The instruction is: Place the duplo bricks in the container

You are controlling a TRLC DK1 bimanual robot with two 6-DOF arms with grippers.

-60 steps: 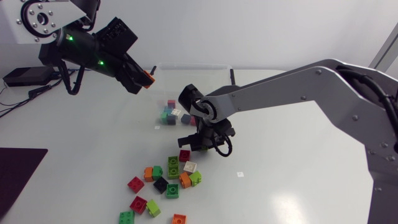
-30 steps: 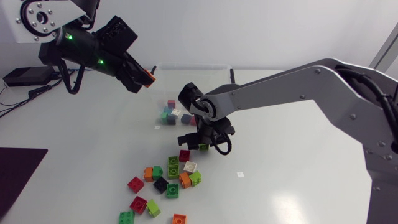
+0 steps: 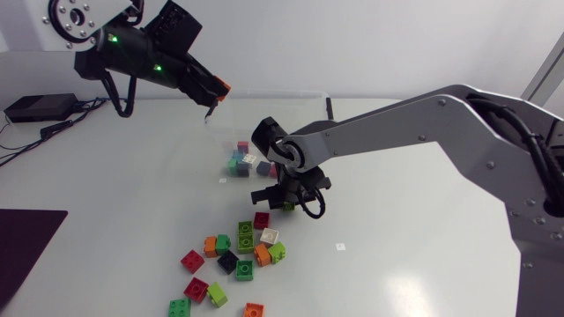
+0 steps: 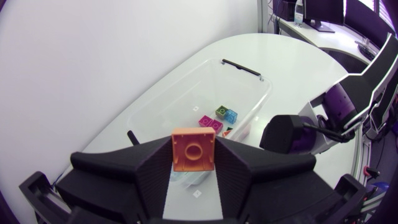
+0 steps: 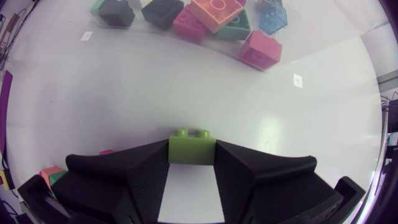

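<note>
You are partway through. The clear container [image 3: 273, 92] holds at least ten bricks [image 5: 260, 50], lying too close together for a sure count. About fourteen loose bricks [image 3: 245, 232] lie on the desk [image 3: 423, 255], at 6 o'clock from the container. Two more are gripped, one per arm.

Your left end effector [image 3: 211, 95] hangs at 10 o'clock of the container, fingers pressed on either side of one orange brick [image 4: 194, 149]. By my judgement it is not yet over the opening.

Your right end effector [image 3: 280, 201] sits between container and pile, at 12 o'clock from the pile. It is clamped on one lime-green brick [image 5: 192, 149], still down on the desk. Both need dropping in, then the pile.
</note>
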